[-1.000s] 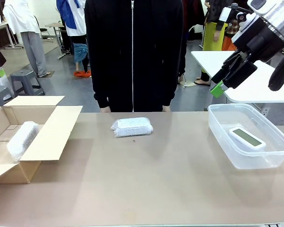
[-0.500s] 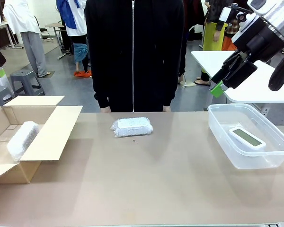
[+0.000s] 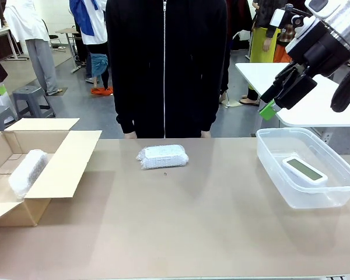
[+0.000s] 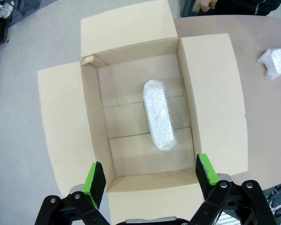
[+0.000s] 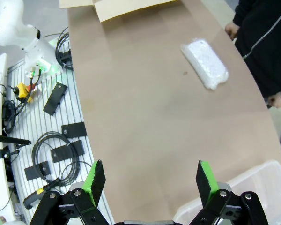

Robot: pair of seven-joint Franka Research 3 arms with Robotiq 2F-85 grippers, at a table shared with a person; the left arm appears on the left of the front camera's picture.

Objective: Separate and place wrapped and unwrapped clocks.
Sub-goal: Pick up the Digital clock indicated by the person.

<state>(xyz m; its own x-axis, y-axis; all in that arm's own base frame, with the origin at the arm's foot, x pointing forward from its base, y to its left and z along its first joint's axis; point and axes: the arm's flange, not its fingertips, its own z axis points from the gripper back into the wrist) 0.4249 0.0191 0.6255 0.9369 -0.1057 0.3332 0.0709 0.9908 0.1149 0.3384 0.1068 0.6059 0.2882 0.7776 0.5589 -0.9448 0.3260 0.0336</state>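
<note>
One bubble-wrapped clock (image 3: pixel 163 156) lies on the table near the far edge, in front of the person; it also shows as the wrapped clock (image 5: pixel 204 63). A second wrapped clock (image 3: pixel 27 172) lies inside the open cardboard box (image 3: pixel 76 154), seen from above as the wrapped clock (image 4: pixel 158 114) in the box (image 4: pixel 65 122). The bare white clock (image 3: pixel 304 170) with a grey-green screen rests in the clear plastic tub (image 3: pixel 274 166). My left gripper (image 4: pixel 150 176) hangs open high over the box. My right gripper (image 3: pixel 283 93) is open, raised above the tub; its own view shows the right gripper (image 5: pixel 150 180) empty.
A person in a black zipped jacket (image 3: pixel 164 64) stands at the far edge, hands at the table rim. The tub's corner (image 5: pixel 253 197) shows in the right wrist view. Cables and tools (image 5: pixel 42 140) lie off the table's near side. A white table (image 3: pixel 315 99) stands behind the right arm.
</note>
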